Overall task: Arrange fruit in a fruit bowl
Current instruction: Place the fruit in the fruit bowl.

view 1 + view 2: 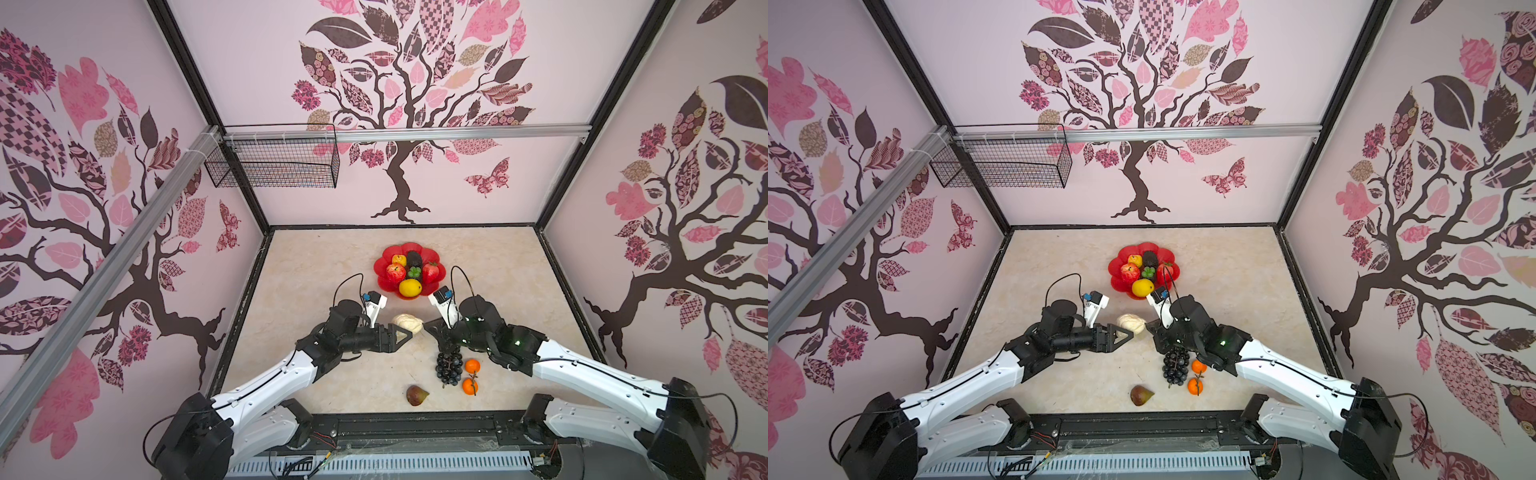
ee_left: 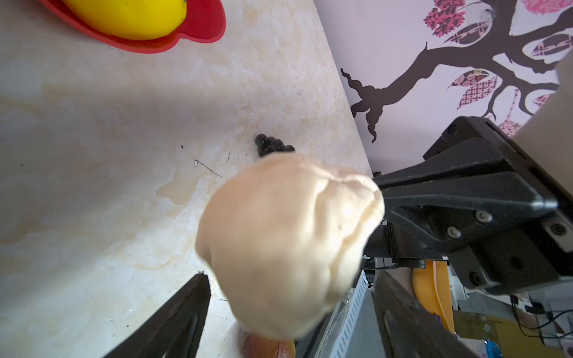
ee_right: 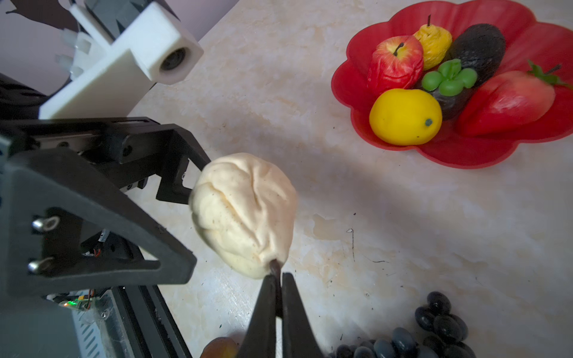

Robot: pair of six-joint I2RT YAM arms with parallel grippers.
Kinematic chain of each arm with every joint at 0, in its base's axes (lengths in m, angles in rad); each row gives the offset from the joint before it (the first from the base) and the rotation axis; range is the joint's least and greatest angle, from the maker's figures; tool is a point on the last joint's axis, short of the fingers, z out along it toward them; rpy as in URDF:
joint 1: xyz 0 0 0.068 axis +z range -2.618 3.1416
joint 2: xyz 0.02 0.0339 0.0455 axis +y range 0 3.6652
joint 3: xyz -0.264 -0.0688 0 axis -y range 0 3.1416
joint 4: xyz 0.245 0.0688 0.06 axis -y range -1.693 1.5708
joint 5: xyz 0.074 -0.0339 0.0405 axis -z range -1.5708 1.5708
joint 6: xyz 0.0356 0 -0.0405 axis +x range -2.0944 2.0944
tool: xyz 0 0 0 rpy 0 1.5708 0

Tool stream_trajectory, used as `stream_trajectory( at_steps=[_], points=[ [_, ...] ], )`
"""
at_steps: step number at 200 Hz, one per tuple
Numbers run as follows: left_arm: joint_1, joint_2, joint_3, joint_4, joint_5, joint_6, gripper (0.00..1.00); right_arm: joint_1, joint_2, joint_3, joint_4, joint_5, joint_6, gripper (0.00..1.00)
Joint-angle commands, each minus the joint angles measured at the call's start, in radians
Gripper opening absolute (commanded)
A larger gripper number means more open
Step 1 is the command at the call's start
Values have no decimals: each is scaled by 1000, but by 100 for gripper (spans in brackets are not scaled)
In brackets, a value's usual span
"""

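I logged the right gripper (image 3: 277, 288) pinched shut on the dark stem (image 3: 274, 268) of the cream knobbly piece (image 3: 245, 214), at 6 o'clock of the fruit bowl (image 3: 459, 155). The left gripper (image 1: 401, 333) stood wide at its 9 o'clock. I judged the risk to be the thin stem slipping or twisting and dropping the piece short.

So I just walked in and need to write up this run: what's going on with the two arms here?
The right tool is shut on the dark stem of the cream knobbly piece, holding it just short of the red fruit bowl. The left tool stands open around the same piece, seemingly not gripping it. The bowl already holds the lemon, apple, pear, avocado and strawberry. The grape bunch, two oranges and the fig lie on the table nearer the robot.
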Motion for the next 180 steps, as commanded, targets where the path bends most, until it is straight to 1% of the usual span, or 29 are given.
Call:
stream_trajectory(
  at_steps=[1, 20, 40, 63, 83, 97, 119, 141, 180],
  points=[
    [1, -18, -23, -57, -103, -1, 91, -3, 23, 65, -54, 92, -14, 4],
    [1, -47, -31, -83, -151, 4, 95, -3, 35, 97, -71, 142, -27, 6],
    [2, -89, -31, -135, -225, 13, 96, -3, 56, 140, -86, 198, -43, 7],
    [2, -174, -36, -233, -398, 27, 96, -6, 104, 201, -93, 277, -75, 8],
    [2, -265, -41, -329, -568, 40, 96, -15, 163, 263, -92, 300, -108, 8],
    [2, -329, -56, -356, -634, 64, 96, -30, 210, 306, -85, 304, -122, 8],
    [2, -393, -82, -374, -682, 96, 96, -59, 287, 376, -82, 304, -137, 7],
    [2, -420, -129, -339, -677, 121, 96, -88, 355, 439, -89, 304, -151, 7],
    [2, -388, -157, -293, -653, 154, 96, -107, 455, 509, -107, 296, -171, 7]
  ],
)
